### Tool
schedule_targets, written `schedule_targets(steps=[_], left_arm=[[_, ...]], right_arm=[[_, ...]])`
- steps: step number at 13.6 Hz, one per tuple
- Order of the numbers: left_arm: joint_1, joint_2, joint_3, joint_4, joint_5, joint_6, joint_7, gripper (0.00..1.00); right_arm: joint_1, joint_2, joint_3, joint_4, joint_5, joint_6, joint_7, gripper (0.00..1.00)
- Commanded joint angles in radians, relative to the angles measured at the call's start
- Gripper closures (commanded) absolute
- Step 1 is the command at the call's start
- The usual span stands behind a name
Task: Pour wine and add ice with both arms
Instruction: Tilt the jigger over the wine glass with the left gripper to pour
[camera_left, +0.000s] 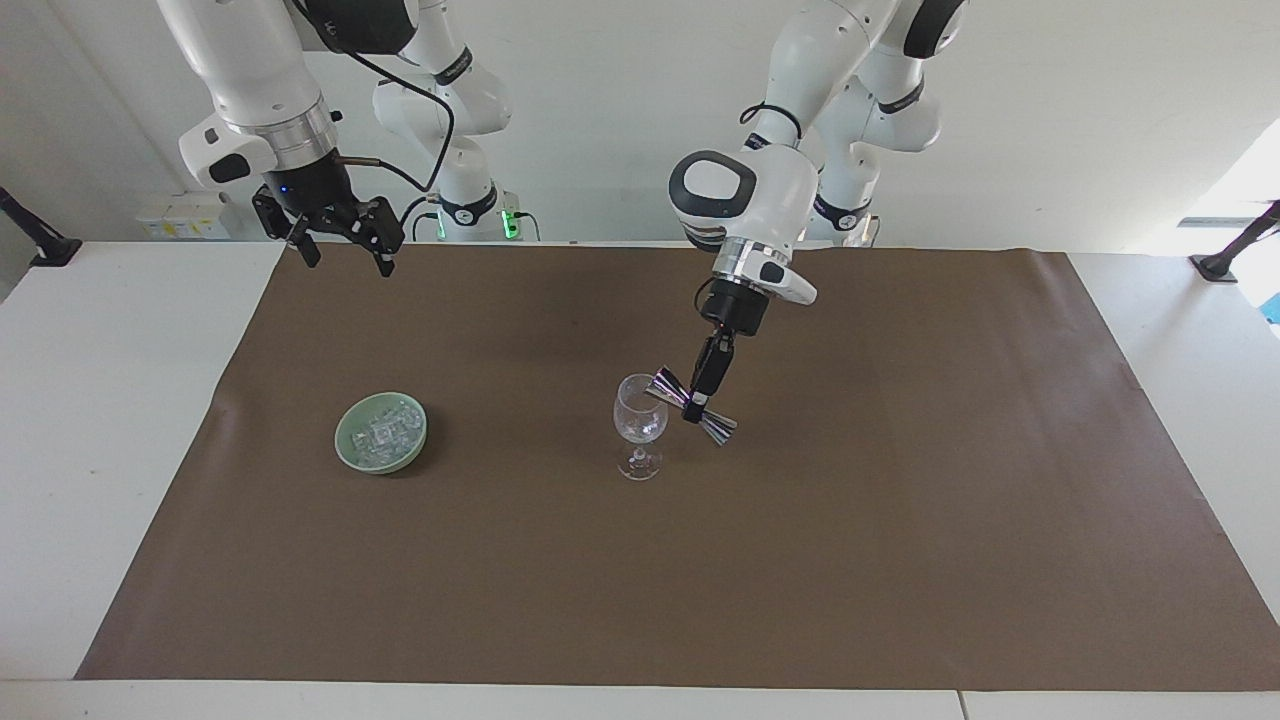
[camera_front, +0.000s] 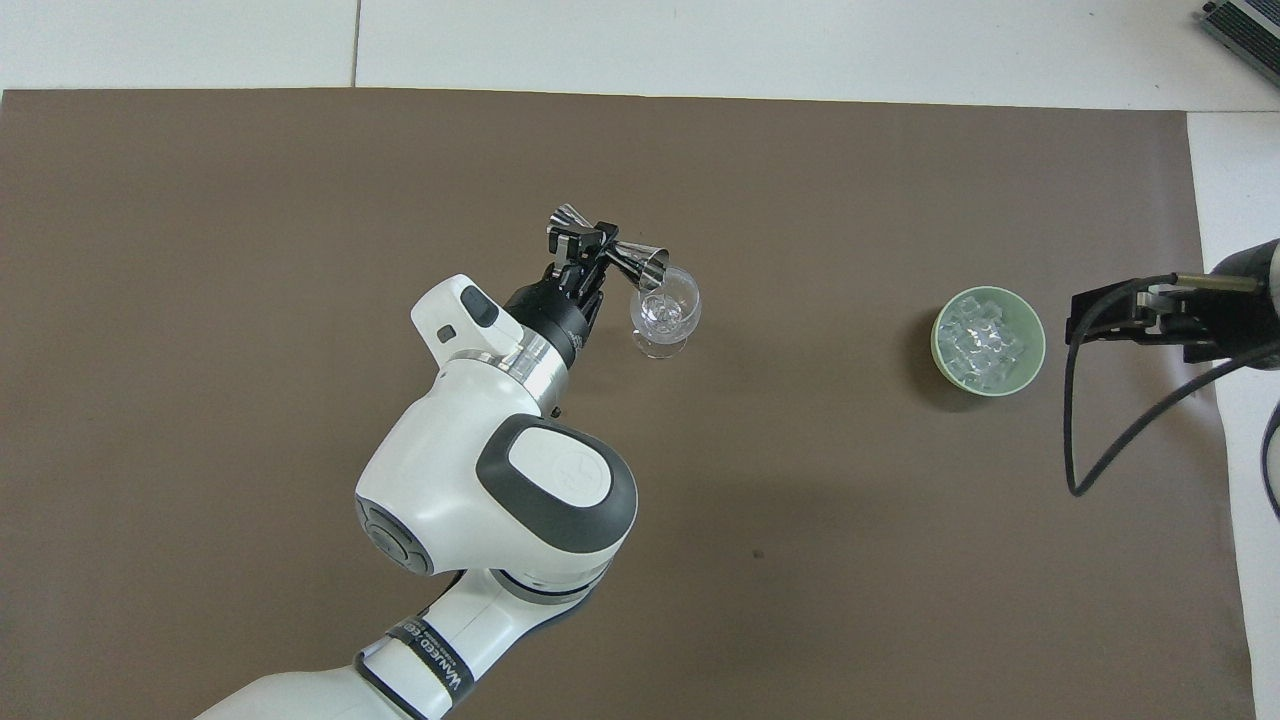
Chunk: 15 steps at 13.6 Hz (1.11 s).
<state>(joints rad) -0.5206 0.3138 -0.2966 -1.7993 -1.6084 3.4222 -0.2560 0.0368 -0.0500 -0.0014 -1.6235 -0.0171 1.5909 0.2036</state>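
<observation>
Over wine glass (camera_left: 640, 415): jigger (camera_left: 691, 405) tilted rimward.

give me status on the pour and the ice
Left gripper shut on jigger, tipped at glass rim. Right gripper open, waiting. Ice in dish. Nothing in the way.

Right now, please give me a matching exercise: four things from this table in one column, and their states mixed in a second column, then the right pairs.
Things:
1. jigger
2. wine glass
3. green dish
4. right pincer

States:
A. open, waiting over the mat near its right edge
B. holds ice
C. upright on the mat
D. tilted over the glass rim, gripped by the left pincer

Pairs: 1-D, 2-C, 3-B, 4-A
</observation>
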Motion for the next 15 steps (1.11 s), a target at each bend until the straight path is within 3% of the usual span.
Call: schedule_targets(steps=[1, 5, 15], left_arm=[[-0.029, 0.016, 0.013, 0.026, 0.013, 0.037, 0.029, 1.00], [-0.044, 0.018, 0.014, 0.024, 0.013, 0.055, 0.061, 1.00], [-0.045, 0.022, 0.014, 0.024, 0.013, 0.060, 0.165, 1.00]], right_arm=[[-0.002, -0.019, -0.005, -0.024, 0.003, 0.011, -0.045, 0.00], [-0.011, -0.019, -0.006, -0.024, 0.002, 0.009, -0.131, 0.00], [-0.006, -0.019, -0.003, -0.022, 0.003, 0.004, -0.125, 0.00]])
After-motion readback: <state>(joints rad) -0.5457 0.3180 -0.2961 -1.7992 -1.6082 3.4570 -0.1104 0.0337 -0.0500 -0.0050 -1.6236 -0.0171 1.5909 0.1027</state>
